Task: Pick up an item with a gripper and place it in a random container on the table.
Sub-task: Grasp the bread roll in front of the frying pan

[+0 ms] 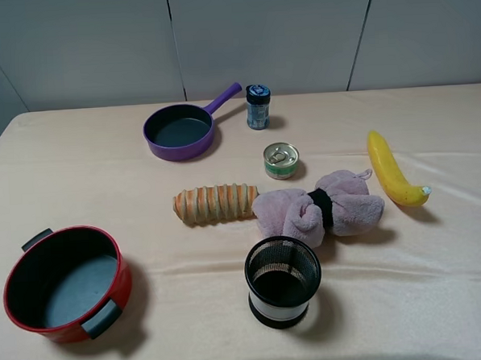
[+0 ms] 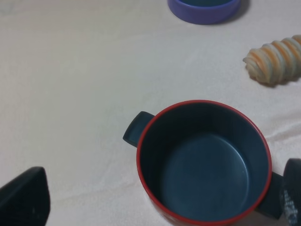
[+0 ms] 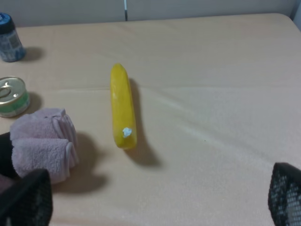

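Surface: table (image 1: pixel 440 298) under a beige cloth with soft wrinkles and long shallow folds. Behind it stands a wall of plain grey panels (image 1: pixel 265 33) with thin dark seams.

Landmark: pink plush (image 1: pixel 319 208), fuzzy and cinched by a black band.

- Bread-roll toy (image 1: pixel 216 204): ridged, with tan and orange stripes. It lies flat on the cloth, one end touching the plush on its camera-left side. Only its rounded tip shows in the left wrist view.
- Red pot (image 1: pixel 69 290): well away from the plush, toward the front left corner. It is round and smooth, dark grey inside, has two dark handles, and holds nothing.
- Black mesh cup (image 1: pixel 283 281): just in front of the plush, upright.
- Tin can (image 1: pixel 281 160): just behind the plush.
- Blue jar (image 1: pixel 258 106) and purple frying pan (image 1: pixel 180 131): farther back, the pan left of the jar.
- Banana (image 1: pixel 392 172): near the plush's right side, smooth and yellow.

Neither arm shows in the high view.

Left gripper (image 2: pixel 157 195): only two dark fingers (image 2: pixel 23 197) show, cut off at the frame's corners. They are spread wide above the pot and grip nothing.

Right gripper (image 3: pixel 154 197): its fingers (image 3: pixel 26 200) are likewise cropped and blurred, with a dotted texture. They are spread wide over bare cloth, with nothing held.

The jar label is too small to read.
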Robot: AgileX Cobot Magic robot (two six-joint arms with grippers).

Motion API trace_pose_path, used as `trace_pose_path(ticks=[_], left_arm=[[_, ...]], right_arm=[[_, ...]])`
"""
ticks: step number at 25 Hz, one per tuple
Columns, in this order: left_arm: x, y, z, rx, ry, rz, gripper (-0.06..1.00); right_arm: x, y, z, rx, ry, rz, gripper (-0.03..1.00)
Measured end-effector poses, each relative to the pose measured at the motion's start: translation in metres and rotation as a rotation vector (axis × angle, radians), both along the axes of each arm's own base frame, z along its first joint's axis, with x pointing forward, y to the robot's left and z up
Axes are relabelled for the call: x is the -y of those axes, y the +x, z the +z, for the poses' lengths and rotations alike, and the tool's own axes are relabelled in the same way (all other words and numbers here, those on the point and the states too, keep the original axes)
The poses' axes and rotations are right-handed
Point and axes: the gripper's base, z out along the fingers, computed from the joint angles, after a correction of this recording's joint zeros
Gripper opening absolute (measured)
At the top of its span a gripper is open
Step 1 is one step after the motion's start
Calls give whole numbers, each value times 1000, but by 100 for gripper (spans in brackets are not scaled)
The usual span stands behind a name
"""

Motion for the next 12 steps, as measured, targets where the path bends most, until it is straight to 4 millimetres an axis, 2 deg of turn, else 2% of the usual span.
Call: trace_pose_path(ticks=[12], left_arm=[[0,0,0,0,0,0,99]], right_arm=[[0,0,0,0,0,0,69]])
